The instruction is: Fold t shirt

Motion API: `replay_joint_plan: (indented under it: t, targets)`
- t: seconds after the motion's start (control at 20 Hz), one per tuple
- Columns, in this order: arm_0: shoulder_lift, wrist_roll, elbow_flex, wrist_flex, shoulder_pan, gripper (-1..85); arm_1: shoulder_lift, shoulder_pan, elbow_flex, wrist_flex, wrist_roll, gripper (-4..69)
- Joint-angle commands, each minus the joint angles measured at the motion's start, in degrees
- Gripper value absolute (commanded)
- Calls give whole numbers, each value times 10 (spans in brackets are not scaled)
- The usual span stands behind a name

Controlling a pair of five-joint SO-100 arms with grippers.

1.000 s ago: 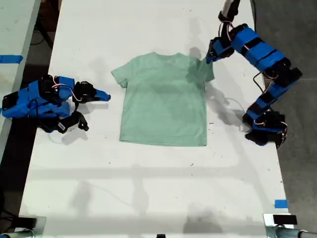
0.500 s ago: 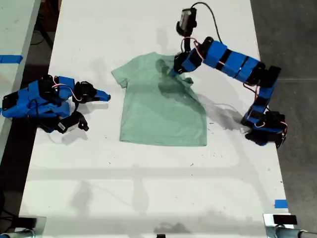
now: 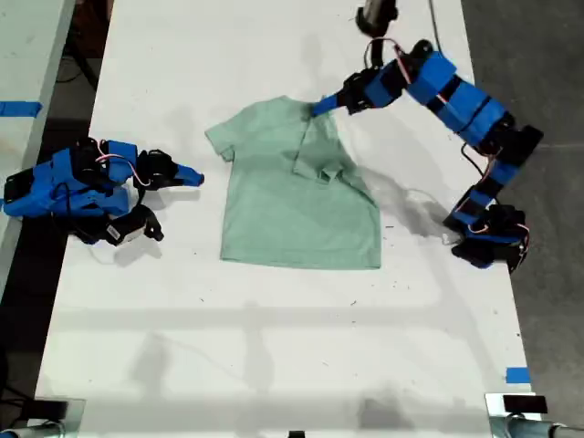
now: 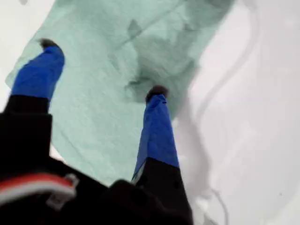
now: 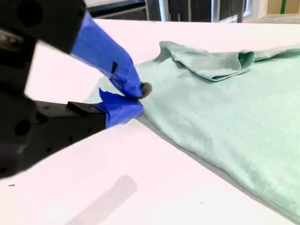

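Lying flat near the middle of the white desk (image 3: 274, 347), the t shirt (image 3: 292, 214) has its neck toward the far edge and its hem toward the near edge in the exterior view. Pale mint cloth. The sleeve on the exterior view's left is spread out. The sleeve on the exterior view's right is turned in over the chest, making a rumpled flap with a slanted edge running down toward the hem.

My first claw (image 3: 326, 105) hangs above the shirt's shoulder area by the collar, on the arm that rises from the exterior view's right side. In the first wrist view the claw (image 4: 101, 68) is released: its two blue fingers (image 4: 157, 126) stand wide apart with nothing between them, and the shirt (image 4: 103, 136) is spread below. The claw is well clear of the cloth, and no fingertip touches it.

My second claw (image 3: 192, 176) is on the arm folded low on the desk at the exterior view's left, pointing toward the shirt's spread sleeve and apart from it. In the second wrist view this claw (image 3: 192, 176) (image 5: 139, 93) is clenched, tips meeting on nothing, with the shirt (image 5: 225, 117) just beyond.

A thin cable (image 3: 422, 193) lies on the desk near the first arm's base. A blue tape mark (image 3: 517, 374) sits at the exterior view's lower right.
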State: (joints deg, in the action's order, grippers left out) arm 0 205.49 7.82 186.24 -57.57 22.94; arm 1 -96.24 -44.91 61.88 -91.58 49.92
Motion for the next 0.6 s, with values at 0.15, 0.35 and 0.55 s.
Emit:
replay_joint_plan:
  t: [0.15, 0.35, 0.55]
  targets:
    - [5, 5, 25, -2, 32, 88, -340, 33, 468, 112, -92, 9]
    - [5, 5, 25, -2, 31, 89, -667, 54, 867, 256, -97, 10]
    - [5, 5, 25, -2, 29, 89, -1054, 98, 1100, 149, -134, 10]
